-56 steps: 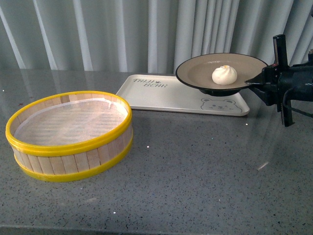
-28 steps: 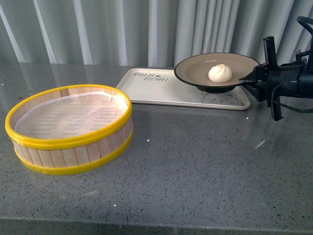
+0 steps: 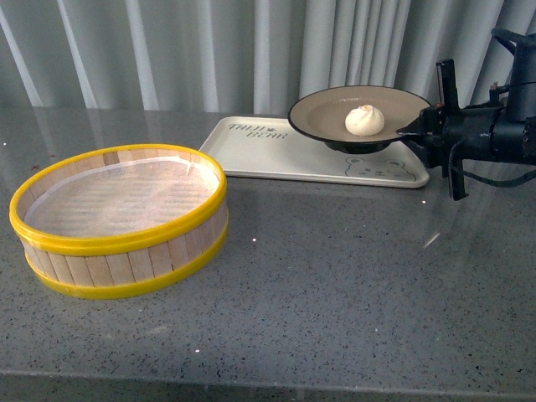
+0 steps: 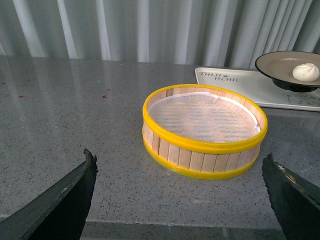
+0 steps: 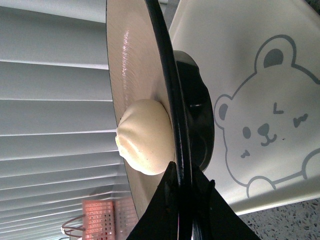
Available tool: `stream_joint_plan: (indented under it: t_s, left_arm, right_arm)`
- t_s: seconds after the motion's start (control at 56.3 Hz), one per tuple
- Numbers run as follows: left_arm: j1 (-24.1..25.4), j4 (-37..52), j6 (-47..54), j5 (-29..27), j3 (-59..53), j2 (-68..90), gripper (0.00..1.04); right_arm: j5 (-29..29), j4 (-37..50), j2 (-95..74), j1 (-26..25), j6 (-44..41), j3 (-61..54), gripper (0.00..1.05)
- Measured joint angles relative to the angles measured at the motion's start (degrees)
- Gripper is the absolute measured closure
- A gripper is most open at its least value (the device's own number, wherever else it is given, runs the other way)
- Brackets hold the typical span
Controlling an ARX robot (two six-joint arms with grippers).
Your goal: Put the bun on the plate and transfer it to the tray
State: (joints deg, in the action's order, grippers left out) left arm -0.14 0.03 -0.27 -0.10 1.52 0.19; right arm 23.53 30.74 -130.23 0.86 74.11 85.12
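- Grey speckled stone countertop (image 3: 318, 285), pale pleated curtains (image 3: 167, 50) behind. The cream-white rectangular rounded-corner tray (image 3: 276, 151) lies at the back. A yellow-rimmed wooden slatted steamer basket (image 3: 126, 264) sits well apart, near left.
- Your right gripper (image 3: 409, 131) is clamped tight on one edge of the round, black-rimmed taupe-brown plate (image 3: 322, 117). In the right wrist view both jaws nip the rim and hold nothing else.
- The small round cream-white pleated bun (image 3: 364, 121) sits loose inside the plate, on the gripper side of centre.
- The plate hangs over the tray's bear-face corner (image 3: 373, 170). Can't tell if its foot touches the tray yet.
- Your left gripper (image 4: 179, 158) is spread wide and empty, facing the basket, so no support from it.
- Risk: it's a one-edge pinch, so the far side may droop and the bun rolls off.
- Risk: letting go too high means the plate drops, clatters, and the bun hops out.
- Risk: the plate sits near the tray's right end and may land half on the lip and rock.
- Risk: backing out before the jaws fully part will prob. drag the plate off the tray.
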Motion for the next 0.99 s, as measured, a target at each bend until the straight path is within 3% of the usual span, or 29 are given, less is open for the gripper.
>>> stream_joint_plan:
  t_s: [0.995]
  left_arm:
    - [0.0,0.0,0.0,0.0,0.0,0.0,0.07]
  right_arm:
    - [-1.0,-1.7,-2.6,1.6,2.1,2.0,1.02]
